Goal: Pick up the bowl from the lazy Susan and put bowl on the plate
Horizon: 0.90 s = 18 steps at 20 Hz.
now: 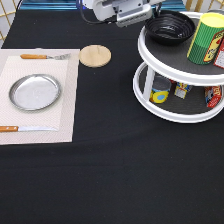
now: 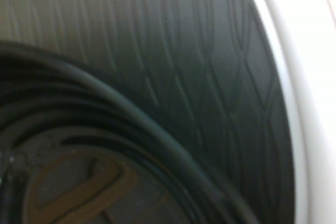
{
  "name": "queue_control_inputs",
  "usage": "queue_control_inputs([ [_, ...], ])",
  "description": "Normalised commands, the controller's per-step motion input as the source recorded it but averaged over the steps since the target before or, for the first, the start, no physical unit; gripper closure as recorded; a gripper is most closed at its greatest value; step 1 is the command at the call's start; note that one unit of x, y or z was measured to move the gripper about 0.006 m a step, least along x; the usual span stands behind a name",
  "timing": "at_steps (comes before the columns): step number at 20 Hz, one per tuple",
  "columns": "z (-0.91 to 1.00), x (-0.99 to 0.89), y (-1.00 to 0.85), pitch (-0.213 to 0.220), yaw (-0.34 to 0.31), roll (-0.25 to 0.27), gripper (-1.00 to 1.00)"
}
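Observation:
The glossy black bowl (image 1: 170,27) sits on the top tier of the white lazy Susan (image 1: 165,61) at the exterior view's upper right. My gripper (image 1: 134,18) is at the exterior view's top edge, raised and just left of the bowl's rim. In the wrist view the bowl's ridged rim (image 2: 90,130) fills the near corner, with the dark grey shelf (image 2: 195,75) and the white edge of the lazy Susan (image 2: 311,100) beside it. The silver plate (image 1: 35,92) lies bare on a pale placemat (image 1: 67,120) at the exterior view's left.
A tall green and yellow can (image 1: 206,39) stands on the top tier right of the bowl. A tin and some small boxes stand on the lower tier. A round wooden coaster (image 1: 95,55), a fork (image 1: 45,56) and a knife (image 1: 27,129) lie near the plate.

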Motion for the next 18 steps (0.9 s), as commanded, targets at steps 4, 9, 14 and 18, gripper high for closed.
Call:
queue_control_inputs([
  [4,-0.23,0.11,0.15,-0.108,-0.065,-0.126,-1.0],
  [9,-0.17,0.0,0.03,-0.092,-0.053,-0.092,1.0],
  [14,0.19,-0.01,0.03,-0.058,-0.029,-0.093,1.0],
  [18,0.41,-0.03,0.14,-0.034,-0.037,-0.112,1.0],
])
